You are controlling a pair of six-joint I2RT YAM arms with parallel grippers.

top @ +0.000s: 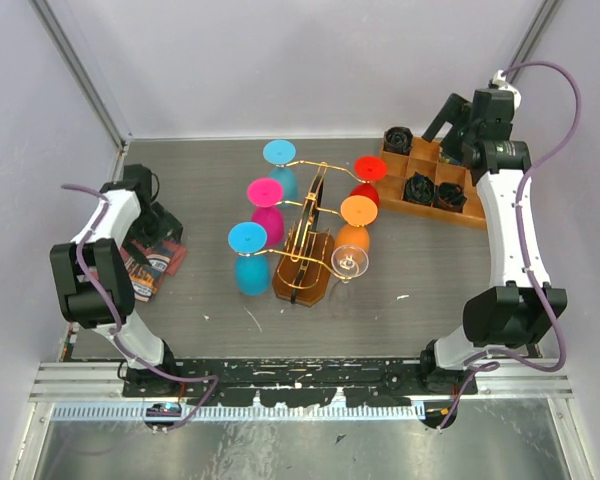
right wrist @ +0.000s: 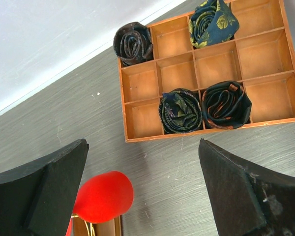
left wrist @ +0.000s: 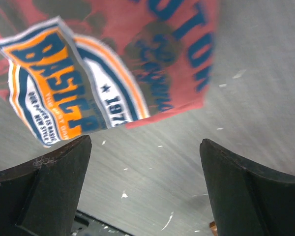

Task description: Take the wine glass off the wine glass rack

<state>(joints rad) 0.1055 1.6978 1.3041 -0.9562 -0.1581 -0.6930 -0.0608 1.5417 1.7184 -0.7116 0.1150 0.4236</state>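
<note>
black fingers of the left gripper fill the bottom corners of its wrist view, jaws wide apart and holding nothing, hovering over a red printed cloth on the left of the table. the right gripper is likewise spread wide and empty, poised over a wooden tray of rolled ties at the far right. between the arms stands the wine glass rack, its base running near to far, with glasses hanging foot-up and bowl-down from the scroll arms, so each stem's long axis is roughly upright. three coloured glasses hang on its left side; on its right hang a red wine glass farthest, an orange wine glass in the middle and a clear wine glass nearest. which one is meant cannot be told, but the red one lies just to the near-left of the right jaws, showing in the corner of that wrist view, so the right arm looks the closer. it would likely need to swing left and draw the stem outward along its scroll arm, away from the rack's spine.
</note>
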